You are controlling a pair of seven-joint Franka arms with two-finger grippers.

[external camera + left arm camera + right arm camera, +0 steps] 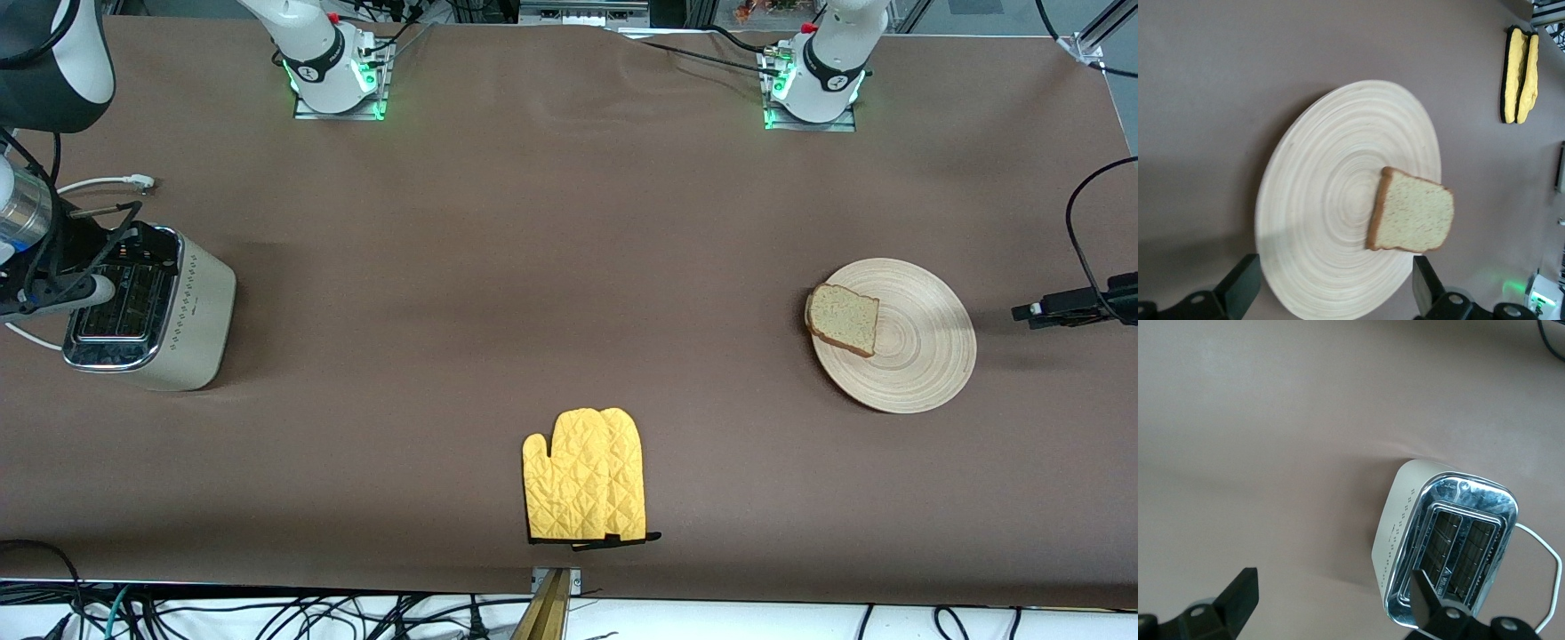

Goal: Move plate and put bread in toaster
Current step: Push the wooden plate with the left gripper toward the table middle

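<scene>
1. The plate [916, 356] is a round, flat disc of pale beige wood with ring-shaped grain. It lies on the brown table [551, 267] toward the left arm's end.
2. The bread [845, 318] is one squarish slice, tan and speckled, with a darker brown crust. It rests on the plate's edge that faces the middle of the table, and one corner hangs just past the rim.
3. The toaster [169, 320] stands at the right arm's end of the table. It is cream-beige with rounded corners, a shiny chrome top, two empty slots and a dotted pattern on its side. A white cord [107, 184] runs from it toward the robot bases.
4. A yellow quilted oven mitt [587, 476] lies flat near the table's front edge, nearer to the front camera than both plate and toaster, about midway between them.
5. The left gripper [1338, 293] hovers beside the plate, fingers spread wide, holding nothing; its wrist view shows plate and bread between the fingertips.
6. The right gripper [1331, 603] hangs over the toaster's end of the table, fingers likewise wide apart and empty.
</scene>
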